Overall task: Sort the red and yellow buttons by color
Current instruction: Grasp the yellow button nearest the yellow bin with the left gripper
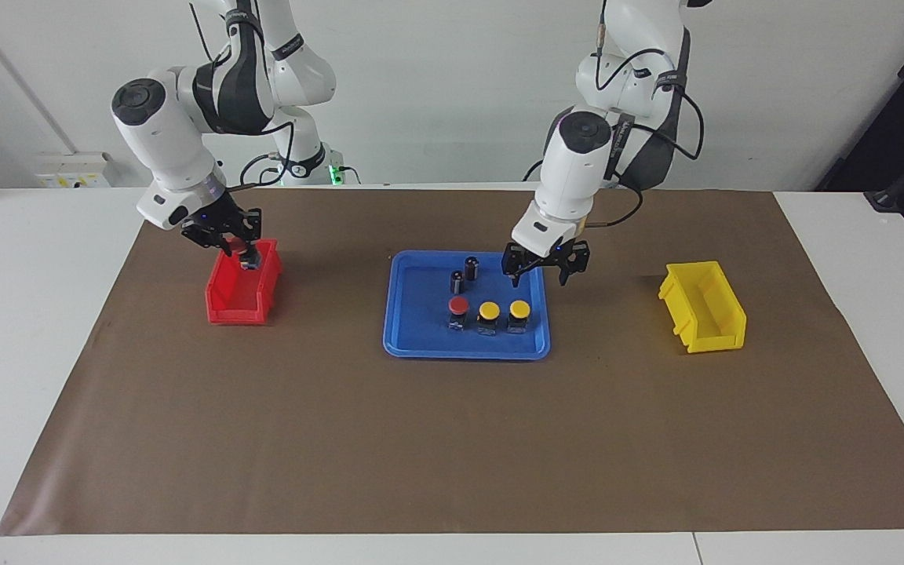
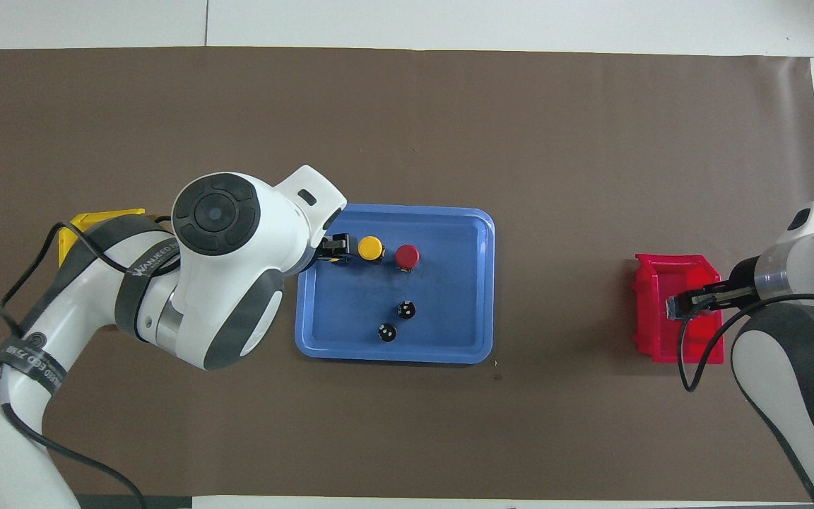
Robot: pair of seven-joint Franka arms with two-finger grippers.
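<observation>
1. Right gripper (image 1: 242, 253): it hangs over the red bin (image 1: 224, 302), which stands at the right arm's end of the table. Its fingertips are closed on the held red button (image 1: 246, 256), tilted, above the bin's open top. The button is not yet released. Judgement: the drop needs only an opening of the fingers, since the bin lies directly below.

2. Blue tray (image 1: 421, 341): it sits at the middle of the table. Three buttons stand upright in one row along the table's length, in the part of the tray farther from the robots. In order from the right arm's end they are the tray red button (image 1: 459, 305), the middle yellow button (image 1: 489, 311) and the end yellow button (image 1: 519, 308). Two dark cylinders (image 1: 472, 265) stand nearer to the robots than the row.

3. Left gripper (image 1: 542, 271): it is raised over the tray's corner at the left arm's end, with its fingertips apart and nothing between them. The end yellow button lies below it and touches neither finger. In the overhead view the gripper covers that button. Judgement: the left arm is the nearer arm for both yellow buttons, and the coming move is a short descent onto the end one.

4. Yellow bin (image 1: 715, 329): it stands at the left arm's end of the table, well apart from the tray, with no button visible in it
</observation>
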